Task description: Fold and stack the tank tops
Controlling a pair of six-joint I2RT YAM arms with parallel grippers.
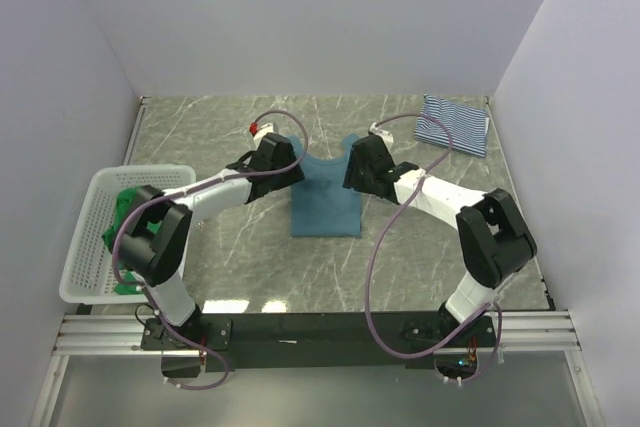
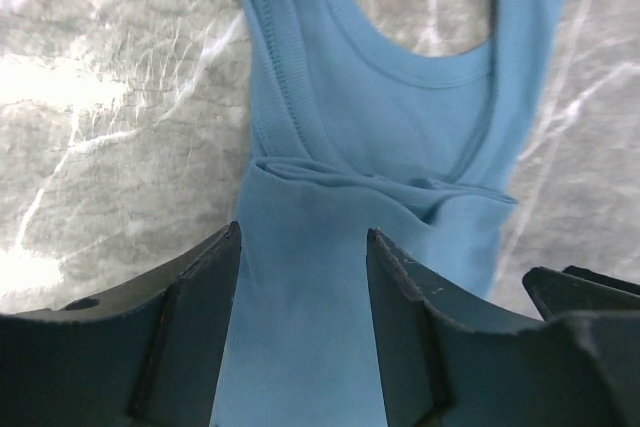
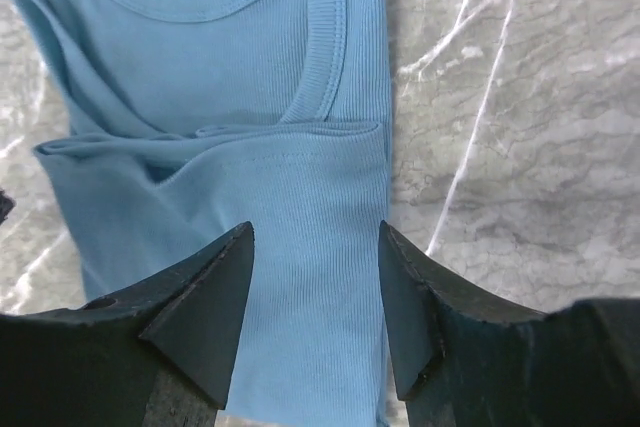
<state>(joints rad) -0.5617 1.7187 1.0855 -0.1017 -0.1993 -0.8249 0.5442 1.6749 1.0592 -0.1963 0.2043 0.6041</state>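
The teal-blue tank top (image 1: 325,197) lies flat mid-table, its sides folded in, straps pointing to the back. My left gripper (image 1: 297,172) is open just above its left part; in the left wrist view (image 2: 303,237) cloth (image 2: 380,137) shows between the fingers. My right gripper (image 1: 350,175) is open over its right edge; the right wrist view (image 3: 315,232) shows the top (image 3: 200,97) there. The striped tank top (image 1: 453,124) lies folded at the back right. The green tank top (image 1: 122,217) is bunched in the white basket (image 1: 90,237).
The white mesh basket stands at the table's left edge. White walls close in the marble table (image 1: 230,257) at the back and both sides. A black rail (image 1: 320,327) with the arm bases runs along the near edge.
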